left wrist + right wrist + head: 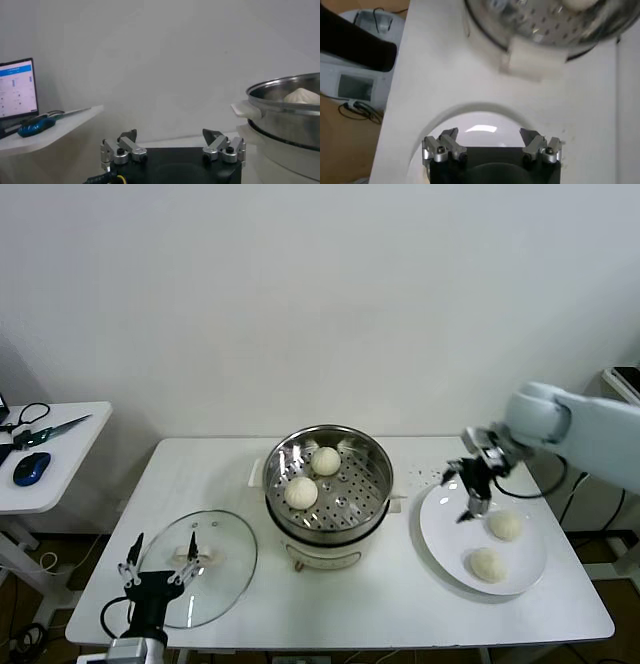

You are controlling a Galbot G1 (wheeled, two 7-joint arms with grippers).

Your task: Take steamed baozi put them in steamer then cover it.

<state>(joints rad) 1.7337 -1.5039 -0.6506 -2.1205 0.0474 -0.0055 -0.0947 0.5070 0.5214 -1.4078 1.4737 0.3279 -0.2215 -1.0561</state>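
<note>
A long white rectangular table holds a flat round white plate. A blue computer mouse and teal-handled scissors lie on a small white side table beside it.

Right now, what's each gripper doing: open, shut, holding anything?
Left gripper: open, empty, parked by the glass lid.
Right gripper: open, empty, above the white plate.

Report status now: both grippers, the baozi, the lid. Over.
Right gripper open, empty, over plate. Left gripper open, idle by lid. Two baozi in steamer, two baozi on plate. Nothing in the way.
</note>
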